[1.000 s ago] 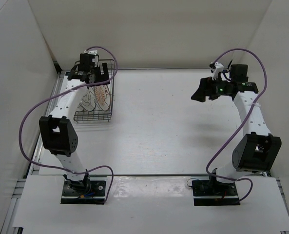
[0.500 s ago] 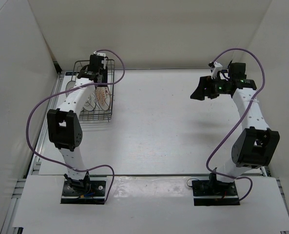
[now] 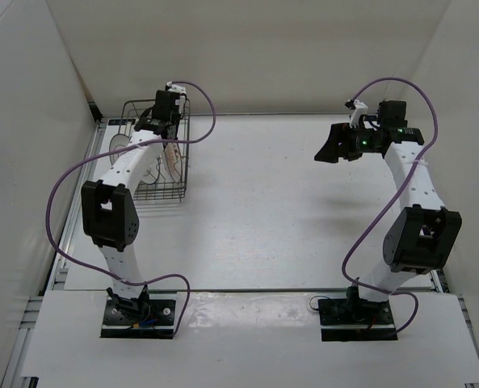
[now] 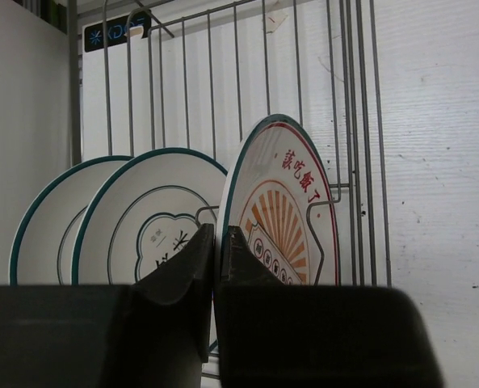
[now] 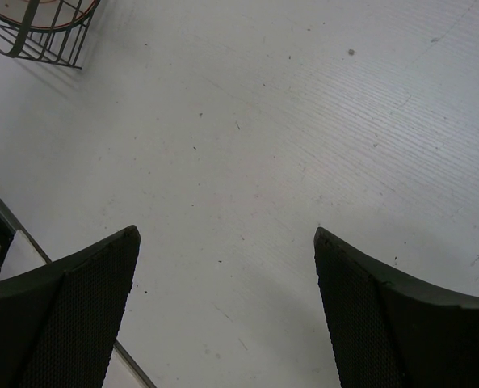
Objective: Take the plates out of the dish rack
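Note:
Three plates stand on edge in the dark wire dish rack at the table's back left. The rightmost plate has an orange sunburst centre, and its rim is pinched between the fingers of my left gripper, which is shut on it. The two ring-patterned plates stand to its left, untouched. From above, the left gripper hangs over the rack's back half. My right gripper hovers open above bare table at the back right, holding nothing.
White walls close in the table on the left, back and right. The rack stands close to the left wall and back wall. Its near corner shows at the top left of the right wrist view.
My left arm has shifted only slightly over the rack, and its gripper has gone from open to shut on the sunburst plate's rim. The right arm has barely moved.

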Robot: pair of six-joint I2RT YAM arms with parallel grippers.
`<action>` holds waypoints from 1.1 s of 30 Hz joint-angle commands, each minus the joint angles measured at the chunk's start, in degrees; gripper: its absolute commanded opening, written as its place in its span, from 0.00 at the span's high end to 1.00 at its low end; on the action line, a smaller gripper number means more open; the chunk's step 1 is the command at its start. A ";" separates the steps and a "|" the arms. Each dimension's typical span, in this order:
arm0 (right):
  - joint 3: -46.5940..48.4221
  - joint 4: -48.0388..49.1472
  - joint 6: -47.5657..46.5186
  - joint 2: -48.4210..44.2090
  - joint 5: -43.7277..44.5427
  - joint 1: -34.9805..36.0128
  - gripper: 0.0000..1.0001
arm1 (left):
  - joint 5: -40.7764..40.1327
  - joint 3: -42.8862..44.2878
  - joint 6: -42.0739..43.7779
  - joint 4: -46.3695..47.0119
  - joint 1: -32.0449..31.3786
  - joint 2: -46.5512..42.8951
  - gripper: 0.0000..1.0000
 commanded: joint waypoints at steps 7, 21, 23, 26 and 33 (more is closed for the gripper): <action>2.36 -1.90 0.28 0.59 -2.74 0.23 0.10 | -4.68 0.64 2.84 2.88 -1.14 -3.41 0.98; 2.44 1.78 7.39 0.77 -3.53 0.23 0.10 | -3.55 9.34 8.64 9.46 -0.88 -10.44 1.00; 2.18 2.23 7.84 0.94 -3.62 0.14 0.10 | -2.76 9.25 9.08 10.35 -0.53 -12.46 1.00; 2.01 2.50 8.10 1.03 -3.62 0.23 0.10 | 1.01 9.25 5.68 11.49 0.44 -14.74 1.00; 0.78 1.97 7.22 0.33 -3.88 0.32 0.10 | 18.15 5.22 -6.90 11.40 2.89 -19.05 1.00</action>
